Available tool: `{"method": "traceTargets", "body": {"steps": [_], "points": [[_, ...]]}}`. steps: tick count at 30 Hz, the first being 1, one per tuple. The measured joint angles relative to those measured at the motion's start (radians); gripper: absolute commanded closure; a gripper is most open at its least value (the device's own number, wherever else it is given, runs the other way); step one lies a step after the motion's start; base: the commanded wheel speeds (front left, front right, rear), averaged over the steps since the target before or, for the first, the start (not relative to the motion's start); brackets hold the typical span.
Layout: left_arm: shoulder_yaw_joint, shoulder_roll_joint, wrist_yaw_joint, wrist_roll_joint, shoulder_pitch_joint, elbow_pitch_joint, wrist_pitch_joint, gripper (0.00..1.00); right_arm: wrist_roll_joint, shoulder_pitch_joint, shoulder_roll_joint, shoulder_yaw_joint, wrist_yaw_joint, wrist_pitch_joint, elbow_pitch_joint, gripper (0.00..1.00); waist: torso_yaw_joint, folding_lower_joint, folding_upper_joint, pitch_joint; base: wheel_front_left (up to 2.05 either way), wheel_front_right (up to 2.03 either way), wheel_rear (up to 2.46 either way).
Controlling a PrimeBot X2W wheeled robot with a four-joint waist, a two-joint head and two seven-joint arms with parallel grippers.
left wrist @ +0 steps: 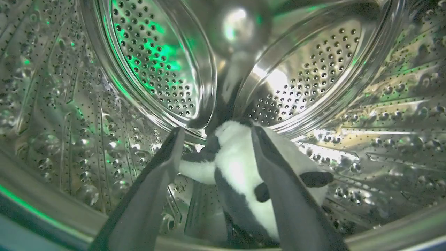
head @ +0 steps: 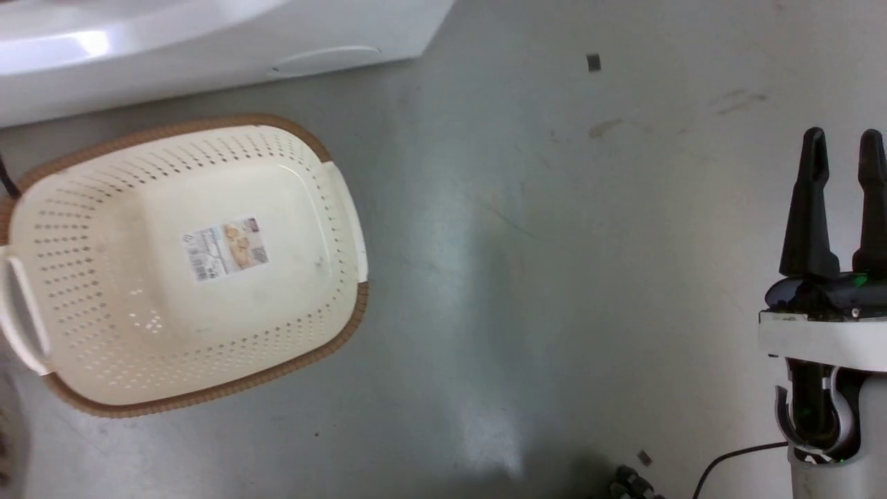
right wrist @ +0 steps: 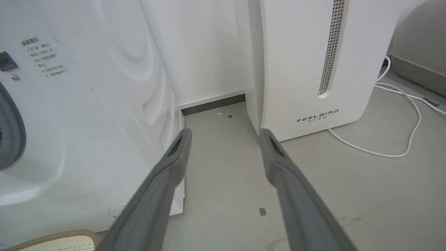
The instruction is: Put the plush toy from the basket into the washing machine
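Jaws on our left gripper [left wrist: 217,131] are spread wide, holding nothing we reckon. It's deep inside the washing machine [left wrist: 153,62] so the plush toy [left wrist: 237,164] lands well in, lying on its bottom between them. Our right gripper [right wrist: 224,133] hangs outside, jaws open, empty.

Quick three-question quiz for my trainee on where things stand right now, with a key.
1. True or false: the toy is in the basket.
2. The toy lies: A on the basket's rim; B in the drum; C between the fingers of the right gripper.
3. Which gripper reaches into the drum?

Key: 1 false, the basket holds nothing but its sticker. 2 B. 3 the left gripper, fingers apart with the toy lying just beyond them; the right gripper is open over the floor.
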Motion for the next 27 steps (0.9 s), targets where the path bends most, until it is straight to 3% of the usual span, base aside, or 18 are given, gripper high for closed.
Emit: {"method": "traceTargets", "body": {"steps": [8, 18, 27], "points": [[0.007, -0.074, -0.02, 0.002, 0.248, -0.107, 0.0, 0.0, -0.042, 0.017, 0.0, -0.013, 0.0, 0.0, 0.024, 0.0, 0.05, 0.0, 0.0, -0.101, 0.0, 0.0, 0.0], [0.021, -0.19, 0.0, 0.022, 0.593, -0.322, 0.0, 0.0, -0.114, 0.081, 0.0, -0.036, 0.0, 0.0, 0.038, 0.0, 0.128, -0.0001, 0.0, -0.257, 0.0, 0.0, 0.0], [0.025, -0.277, -0.001, 0.038, 0.807, -0.463, 0.0, 0.0, -0.185, 0.16, 0.0, -0.043, 0.0, 0.0, 0.034, 0.0, 0.204, -0.0001, 0.0001, -0.41, 0.0, 0.0, 0.0]]}}
